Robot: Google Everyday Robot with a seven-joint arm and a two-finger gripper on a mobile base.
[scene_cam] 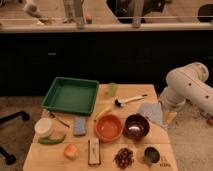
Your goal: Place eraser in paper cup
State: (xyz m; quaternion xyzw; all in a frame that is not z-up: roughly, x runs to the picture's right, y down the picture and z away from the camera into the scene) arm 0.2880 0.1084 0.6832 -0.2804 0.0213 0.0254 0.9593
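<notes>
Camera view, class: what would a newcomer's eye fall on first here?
The bulky white robot arm at the right edge of the table, its gripper low beside that edge. Next, the bright green tray at back left and the orange bowl in the middle. The eraser lies at the front edge, the paper cup far left.

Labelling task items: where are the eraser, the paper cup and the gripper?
eraser [93, 150]: camera view, dark top.
paper cup [44, 128]: camera view, white middle.
gripper [169, 119]: camera view, tip, beside table's [161, 143] right edge.

The eraser [93, 151] lies at the front of the surface [50, 161], the paper cup [43, 127] left of it (near the edge), the tray [71, 96] behind both; the end effector [169, 118] hangs at the right edge
</notes>
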